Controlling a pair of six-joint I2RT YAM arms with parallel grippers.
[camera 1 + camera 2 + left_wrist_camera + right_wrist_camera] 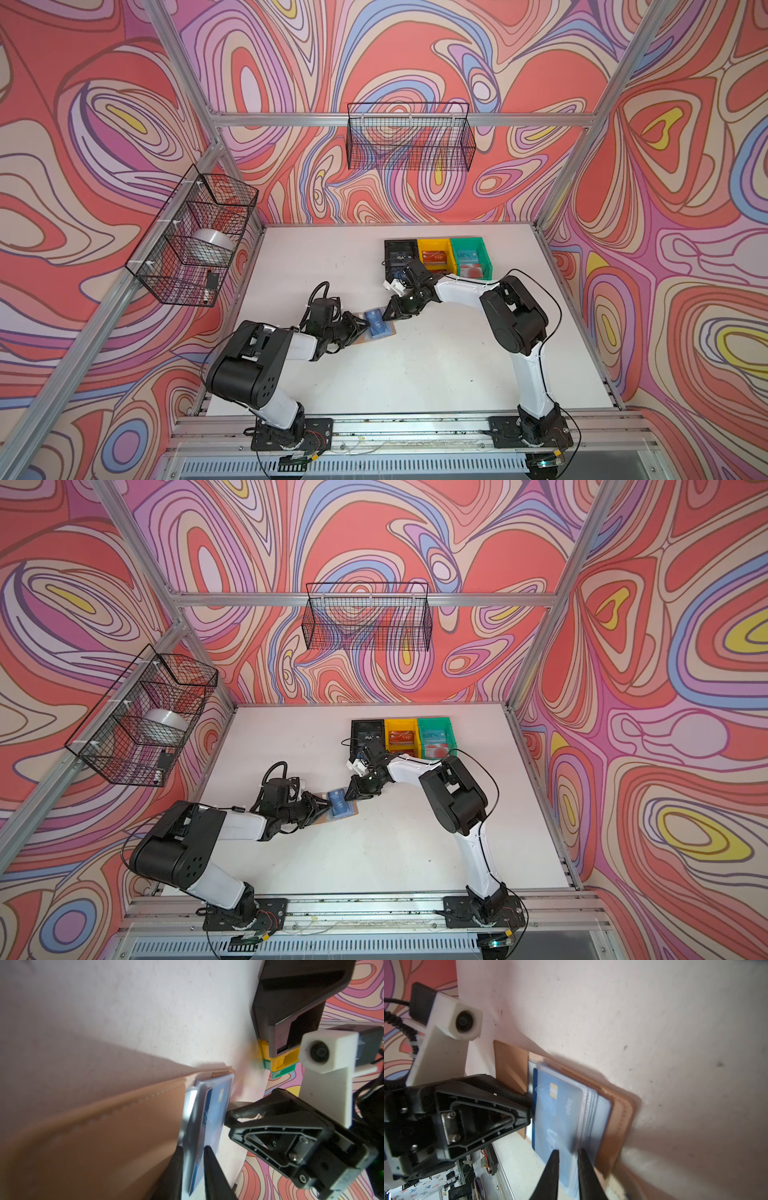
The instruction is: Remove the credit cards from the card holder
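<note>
Tan card holder (623, 1113) lies open on the white bench (415, 374), left of centre. My left pincer (193, 1149) is clamped on its clear sleeves (189, 1113), which hold a blue card (556, 1113). My right pincer (568, 1150) sits at the sleeves' far-right edge, fingers barely apart; I cannot tell if it grips.

I see the card holder (379, 330) lying open on the table (415, 374), between my left gripper (365, 326) and right gripper (389, 318). 3 bins (434, 254) stand in a row behind it.
</note>
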